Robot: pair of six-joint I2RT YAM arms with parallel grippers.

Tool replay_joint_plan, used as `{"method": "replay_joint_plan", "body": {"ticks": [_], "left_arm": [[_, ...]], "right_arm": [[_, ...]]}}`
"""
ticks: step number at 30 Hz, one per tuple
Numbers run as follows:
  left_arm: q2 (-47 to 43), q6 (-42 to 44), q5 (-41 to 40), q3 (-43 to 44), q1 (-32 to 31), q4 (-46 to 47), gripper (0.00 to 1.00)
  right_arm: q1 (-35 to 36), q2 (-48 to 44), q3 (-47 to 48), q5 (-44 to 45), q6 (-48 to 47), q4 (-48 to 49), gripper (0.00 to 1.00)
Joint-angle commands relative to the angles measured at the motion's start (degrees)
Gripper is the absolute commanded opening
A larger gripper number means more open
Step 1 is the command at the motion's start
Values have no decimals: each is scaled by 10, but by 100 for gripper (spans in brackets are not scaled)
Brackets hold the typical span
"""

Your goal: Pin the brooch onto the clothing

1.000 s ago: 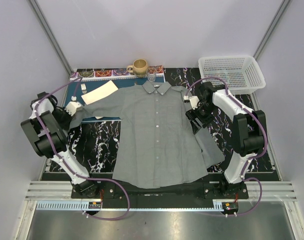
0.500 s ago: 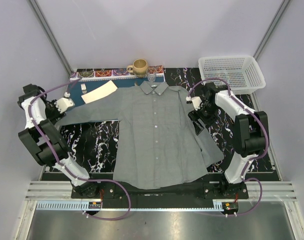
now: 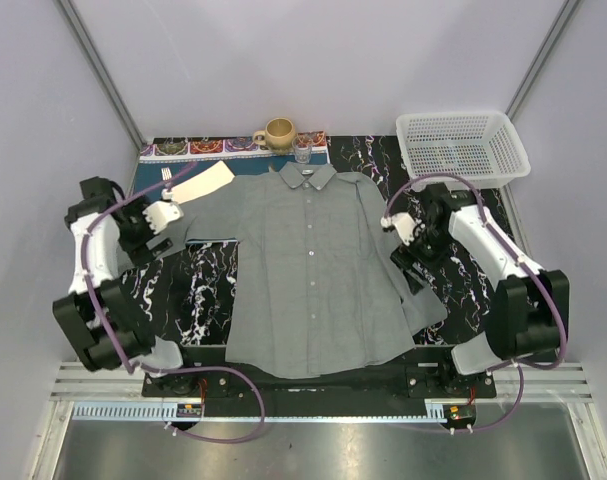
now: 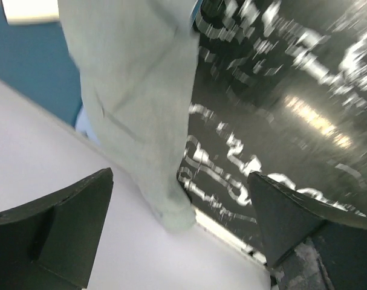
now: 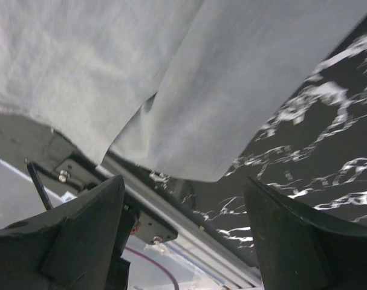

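The clothing point(image 3: 313, 270), a grey button-up shirt, lies flat and face up on the black marbled table point(image 3: 198, 290), collar towards the back. The brooch does not show in any view. My left gripper point(image 3: 173, 228) hovers at the end of the shirt's left sleeve point(image 4: 141, 109). It is open point(image 4: 183, 232), with the sleeve's tip lying loose on the table below the wide-set fingers. My right gripper point(image 3: 408, 258) hangs over the right sleeve point(image 5: 231, 90). It is also open point(image 5: 189, 241) and holds nothing.
A white basket point(image 3: 463, 145) stands at the back right. A mug point(image 3: 279, 132) and a small glass point(image 3: 303, 152) sit behind the collar. At the back left a blue placemat point(image 3: 148, 195) carries a napkin point(image 3: 198, 185) and fork point(image 3: 167, 178).
My left gripper pulled the left sleeve out to the left, then opened, let it go and came back right. My right arm drifted right and towards the near edge.
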Motion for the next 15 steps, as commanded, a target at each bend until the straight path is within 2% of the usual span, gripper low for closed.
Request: {"method": "replay_joint_plan", "body": {"ticks": [1,4,7,9,15], "left_arm": [[-81,-78,97,-45,-88,13,99],[-111,-135,117,-56,-129,26,99],[-130,-176,124,-61,-185,37,99],[-141,-193,125,-63,-201,39,99],[-160,-211,125,-67,-228,42,99]], "right_arm": [[1,-58,-70,24,-67,-58,85],[4,-65,-98,30,-36,-25,89],[6,-45,-111,79,0,35,90],[6,-17,-123,123,-5,57,90],[5,35,-153,144,-16,116,87]]}}
